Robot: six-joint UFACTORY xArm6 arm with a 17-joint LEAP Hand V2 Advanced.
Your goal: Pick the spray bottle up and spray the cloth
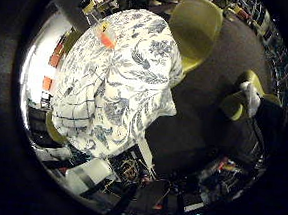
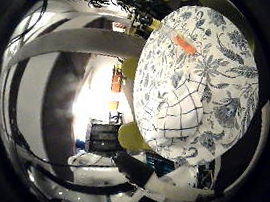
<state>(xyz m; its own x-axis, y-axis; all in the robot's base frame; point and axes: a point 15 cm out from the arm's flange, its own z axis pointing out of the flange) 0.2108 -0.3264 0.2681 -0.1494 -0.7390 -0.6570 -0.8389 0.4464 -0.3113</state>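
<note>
A round table with a blue-and-white flowered tablecloth (image 1: 138,62) shows large and close to the palm. A small orange spray bottle (image 1: 107,36) sits on it near one edge; it also shows in the right thumb side palm view (image 2: 185,43). A white cloth with a dark check pattern (image 1: 80,113) lies on the same table, away from the bottle; it also shows in the thumb side view (image 2: 182,110). White and black parts of my right hand (image 2: 136,182) show at the view's edge, close to the table.
Yellow-green chairs stand around the table (image 1: 195,31) (image 1: 243,95) (image 2: 132,137). The floor around it is dark carpet (image 1: 199,112). Cluttered desks and equipment (image 1: 178,190) line the room's edge. A bright doorway or window (image 2: 95,106) shows beyond the table.
</note>
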